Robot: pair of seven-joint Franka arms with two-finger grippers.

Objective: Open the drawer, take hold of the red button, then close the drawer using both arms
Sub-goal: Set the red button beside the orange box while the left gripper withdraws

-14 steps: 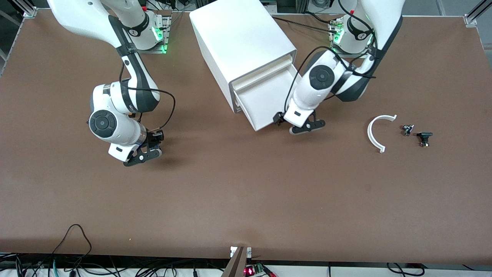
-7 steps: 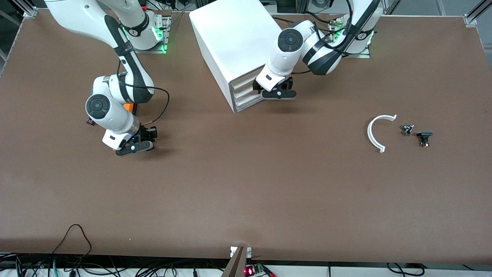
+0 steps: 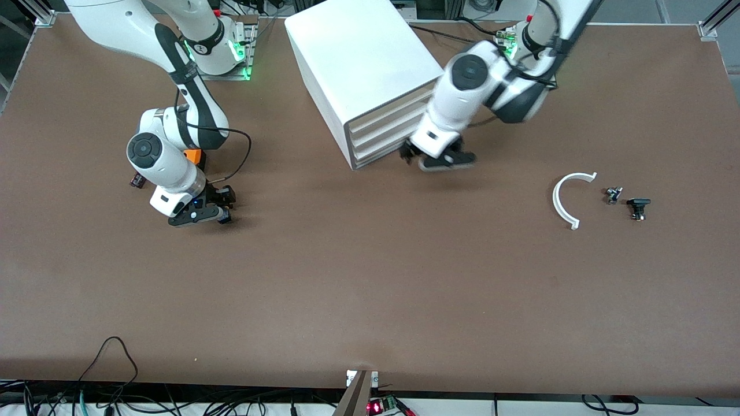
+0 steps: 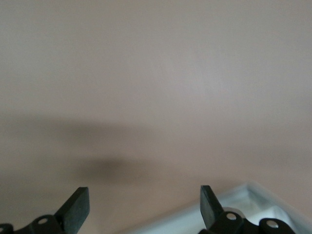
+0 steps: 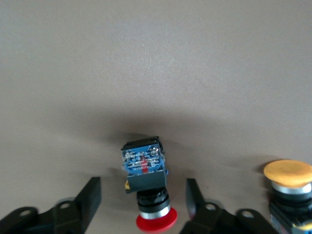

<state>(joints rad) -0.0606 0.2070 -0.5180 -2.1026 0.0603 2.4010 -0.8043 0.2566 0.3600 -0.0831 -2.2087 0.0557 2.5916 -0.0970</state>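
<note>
Drawer (image 3: 378,141) shut flush in cabinet (image 3: 361,69); left gripper (image 3: 437,157) just before it, jaws wide, empty. Right gripper (image 5: 144,207) jaws parted around button (image 5: 146,183) on table (image 3: 370,289), contact unclear; the button's red cap is wholly in view near the bottom edge of the right wrist view.

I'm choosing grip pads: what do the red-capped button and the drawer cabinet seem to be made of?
The button looks like moulded plastic: a glossy red cap, a matte black body and a blue end face with small metal contacts. The cabinet looks like smooth white plastic with a soft sheen and rounded edges, though painted metal can't be ruled out.
</note>
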